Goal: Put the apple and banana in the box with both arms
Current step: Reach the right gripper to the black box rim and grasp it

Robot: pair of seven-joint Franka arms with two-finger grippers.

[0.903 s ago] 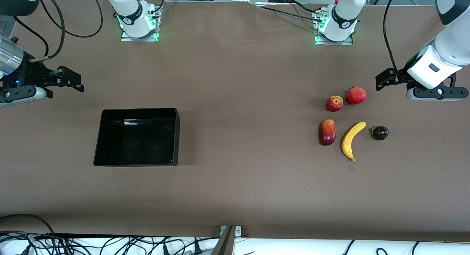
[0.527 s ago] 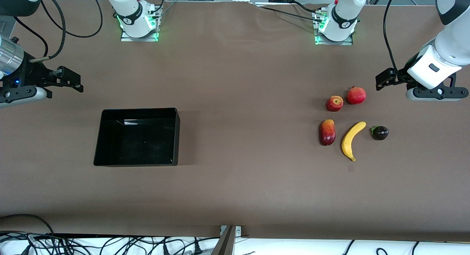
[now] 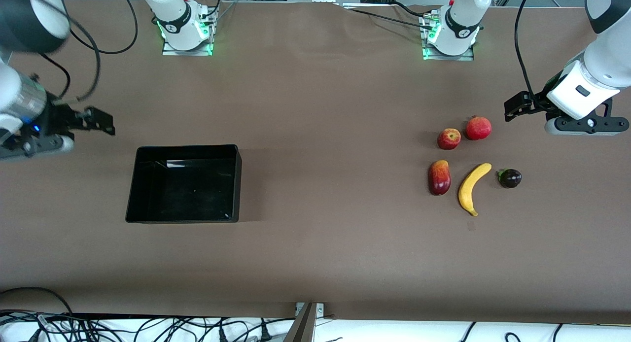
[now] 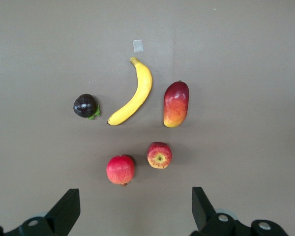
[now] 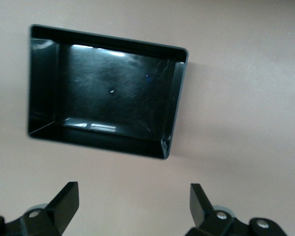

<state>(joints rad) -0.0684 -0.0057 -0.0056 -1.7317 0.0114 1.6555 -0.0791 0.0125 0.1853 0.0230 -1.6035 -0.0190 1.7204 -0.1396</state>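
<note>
The apple lies on the table beside a pomegranate. The banana lies nearer the front camera, between a mango and a dark round fruit. The empty black box sits toward the right arm's end. My left gripper is open over bare table beside the pomegranate. Its wrist view shows the apple and banana past its open gripper. My right gripper is open over the table beside the box. Its wrist view shows the box past its open gripper.
The pomegranate, mango and dark fruit crowd close around the apple and banana. A small tape mark lies by the banana's tip. The arm bases stand along the table edge farthest from the front camera.
The right arm has swung, and its gripper has shifted slightly toward the box. The left arm and the fruits have not moved.
</note>
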